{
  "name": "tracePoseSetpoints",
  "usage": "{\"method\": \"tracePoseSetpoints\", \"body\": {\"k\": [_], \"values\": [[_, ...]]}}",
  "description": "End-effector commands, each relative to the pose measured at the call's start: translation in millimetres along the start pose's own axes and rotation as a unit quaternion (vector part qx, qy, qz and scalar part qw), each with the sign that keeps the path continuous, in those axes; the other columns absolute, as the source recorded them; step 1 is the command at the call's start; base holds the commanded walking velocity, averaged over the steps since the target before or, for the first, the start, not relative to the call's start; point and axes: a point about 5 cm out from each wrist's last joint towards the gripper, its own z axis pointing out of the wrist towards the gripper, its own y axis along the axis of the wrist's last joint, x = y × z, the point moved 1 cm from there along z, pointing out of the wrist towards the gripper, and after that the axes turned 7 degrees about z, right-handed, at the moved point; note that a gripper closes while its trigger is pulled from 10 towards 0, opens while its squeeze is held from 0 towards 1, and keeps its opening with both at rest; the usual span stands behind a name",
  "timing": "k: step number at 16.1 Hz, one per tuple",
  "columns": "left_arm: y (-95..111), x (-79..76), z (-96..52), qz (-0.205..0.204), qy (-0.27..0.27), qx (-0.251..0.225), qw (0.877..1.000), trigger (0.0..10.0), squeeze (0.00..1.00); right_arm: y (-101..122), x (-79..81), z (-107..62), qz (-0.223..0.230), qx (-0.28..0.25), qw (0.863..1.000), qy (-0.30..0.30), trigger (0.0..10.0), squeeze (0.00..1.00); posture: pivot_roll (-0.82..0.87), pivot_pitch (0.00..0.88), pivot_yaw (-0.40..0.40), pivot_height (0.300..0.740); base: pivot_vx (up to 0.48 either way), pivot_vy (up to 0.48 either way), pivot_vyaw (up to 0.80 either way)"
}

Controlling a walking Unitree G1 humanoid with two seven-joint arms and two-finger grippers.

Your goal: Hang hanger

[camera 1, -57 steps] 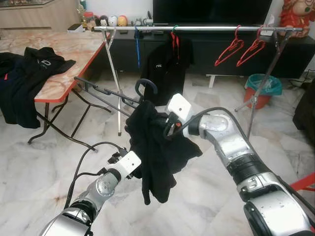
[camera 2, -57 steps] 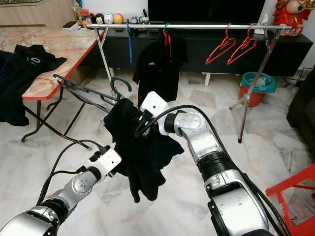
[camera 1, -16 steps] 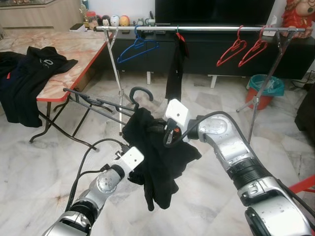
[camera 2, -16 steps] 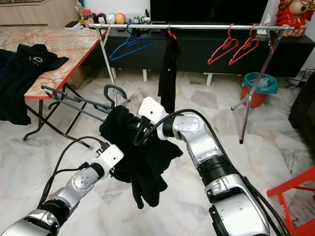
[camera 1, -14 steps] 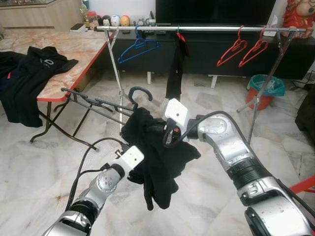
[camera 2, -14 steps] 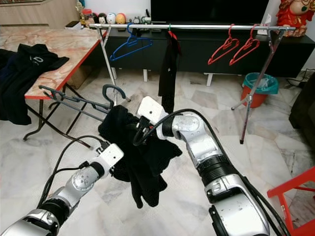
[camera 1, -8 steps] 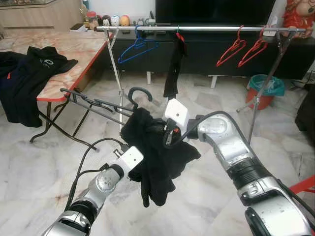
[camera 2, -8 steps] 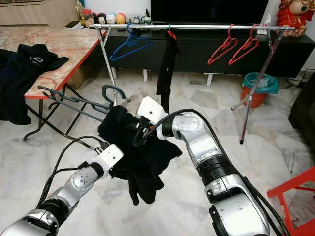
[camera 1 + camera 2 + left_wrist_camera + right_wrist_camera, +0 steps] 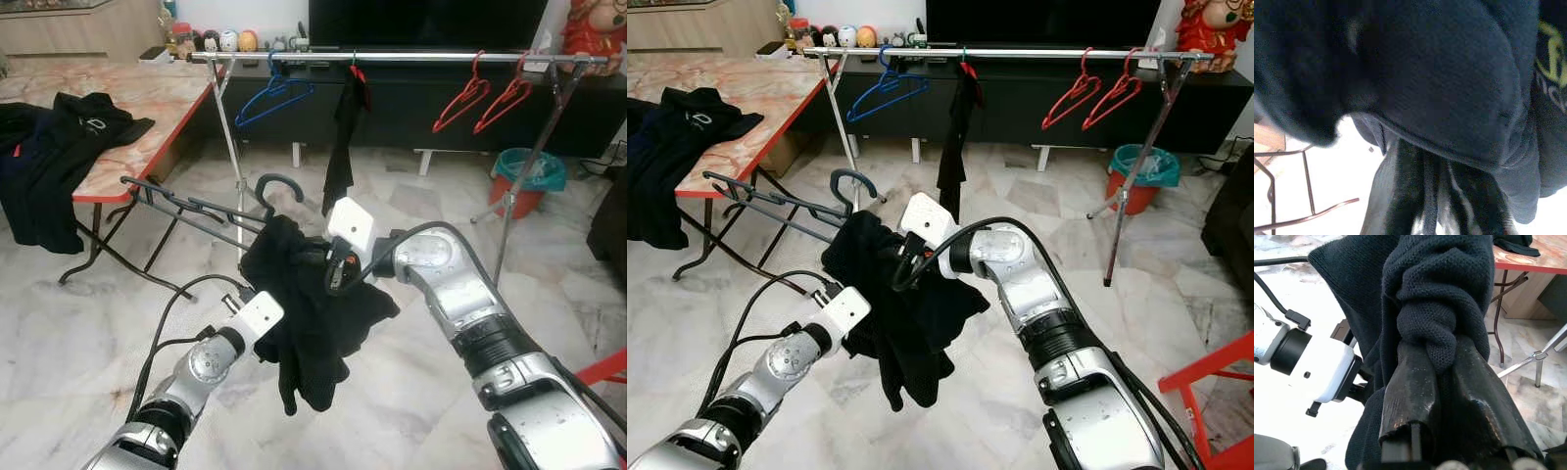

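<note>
A black knitted garment (image 9: 313, 308) hangs bunched on a dark hanger whose hook (image 9: 277, 177) sticks up above it, in mid-air before the clothes rail (image 9: 411, 57). My right gripper (image 9: 313, 258) is shut on the top of the garment just under the hook; in the right wrist view its fingers (image 9: 1410, 382) pinch a thick fold of the knit (image 9: 1435, 308). My left gripper (image 9: 281, 331) is pressed into the garment's lower folds from the left. The dark cloth (image 9: 1440, 83) sits right against the left wrist camera.
On the rail hang a blue hanger (image 9: 274, 96), a black shirt (image 9: 343, 137) and two red hangers (image 9: 472, 95). A red-edged table (image 9: 147, 98) with black clothes (image 9: 49, 147) stands left, the bare arm of the dark hanger beside it. A bin (image 9: 525, 176) stands right.
The garment's hanging tail still hangs about as low beside my left gripper. The black shirt on the rail has swung from facing me to edge-on. Both arms have stayed about where they were.
</note>
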Motion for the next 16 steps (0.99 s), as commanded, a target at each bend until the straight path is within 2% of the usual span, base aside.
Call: {"method": "tracePoseSetpoints", "body": {"k": [1, 10, 12, 16], "values": [[-4.6, 4.3, -3.0, -0.011, 0.007, 0.008, 1.000, 0.0, 0.00, 12.6, 1.5, -0.1, -0.017, -0.021, 1.000, 0.006, 0.0, 0.00, -0.05, 0.000, 0.025, 0.719, 0.000, 0.000, 0.00], [-9.7, 7.0, -8.8, -0.036, 0.022, 0.013, 0.999, 0.0, 0.00, 2.4, 1.1, -5.3, -0.030, 0.008, 0.999, 0.008, 0.0, 0.00, -0.05, 0.000, 0.026, 0.719, 0.000, 0.000, 0.00], [-12.5, 12.2, -11.8, -0.047, 0.036, 0.018, 0.998, 0.0, 0.00, -7.2, 1.8, -9.0, -0.048, 0.039, 0.998, 0.015, 0.0, 0.00, -0.05, 0.000, 0.026, 0.719, 0.000, 0.000, 0.00], [-21.4, 24.4, -14.4, -0.064, 0.055, 0.039, 0.996, 0.0, 0.00, -14.4, 2.0, -16.5, -0.051, 0.056, 0.997, 0.026, 0.0, 0.00, -0.05, 0.000, 0.027, 0.719, 0.000, 0.000, 0.00]]}}
